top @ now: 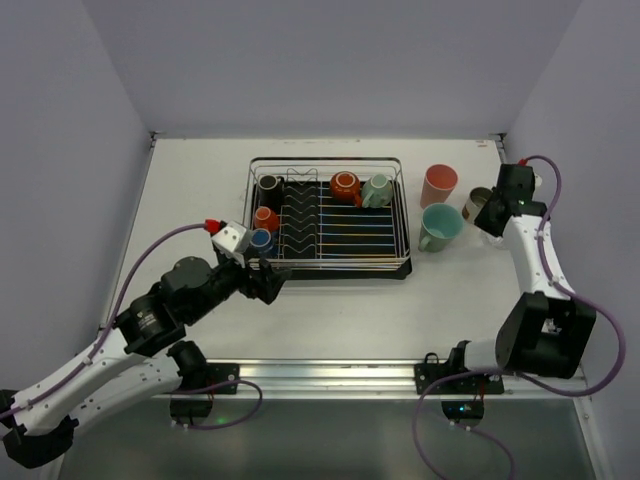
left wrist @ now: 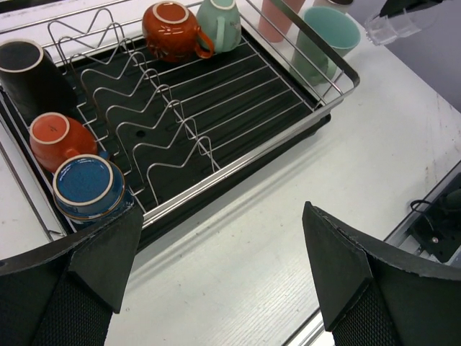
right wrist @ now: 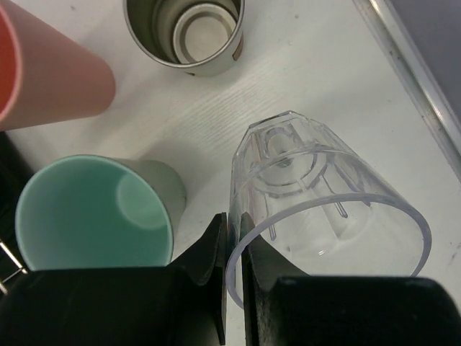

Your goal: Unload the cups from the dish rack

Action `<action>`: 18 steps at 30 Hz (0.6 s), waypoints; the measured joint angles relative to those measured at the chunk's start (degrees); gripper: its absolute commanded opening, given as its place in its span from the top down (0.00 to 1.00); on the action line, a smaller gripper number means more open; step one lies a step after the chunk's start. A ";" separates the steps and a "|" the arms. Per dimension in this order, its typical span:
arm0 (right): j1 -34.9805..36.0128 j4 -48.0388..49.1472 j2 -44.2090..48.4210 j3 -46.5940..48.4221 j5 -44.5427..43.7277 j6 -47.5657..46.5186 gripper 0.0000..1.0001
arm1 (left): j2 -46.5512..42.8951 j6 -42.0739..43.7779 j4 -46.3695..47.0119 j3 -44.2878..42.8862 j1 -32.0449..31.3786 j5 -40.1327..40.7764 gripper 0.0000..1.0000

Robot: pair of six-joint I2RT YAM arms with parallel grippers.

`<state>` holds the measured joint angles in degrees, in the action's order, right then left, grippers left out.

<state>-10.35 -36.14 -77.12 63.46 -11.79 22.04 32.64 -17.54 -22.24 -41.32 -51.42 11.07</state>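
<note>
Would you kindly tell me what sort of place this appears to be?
Probably a robot test cell, not a kitchen: white table boxed by plain walls, two arms bolted at its edge, a dish rack.

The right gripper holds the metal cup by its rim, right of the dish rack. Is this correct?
Not quite. The right gripper holds the clear glass by its rim, right of the dish rack; the metal cup stands free. The right wrist view shows it.
</note>
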 measured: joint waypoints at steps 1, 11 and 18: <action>-0.35 0.39 -1.81 0.07 0.42 -0.04 1.00 | 0.20 0.22 0.04 0.00 0.00 -0.31 0.00; -0.59 3.21 -13.38 0.17 3.91 -0.04 0.96 | 0.33 0.87 0.26 0.00 0.28 -1.88 0.00; -0.55 4.39 -15.56 0.35 5.25 -0.07 0.89 | 1.92 1.25 0.28 0.00 0.61 -1.97 0.00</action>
<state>-10.90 -31.75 -92.68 63.81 -6.55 21.98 34.57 -16.29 -21.96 -41.32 -50.81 9.10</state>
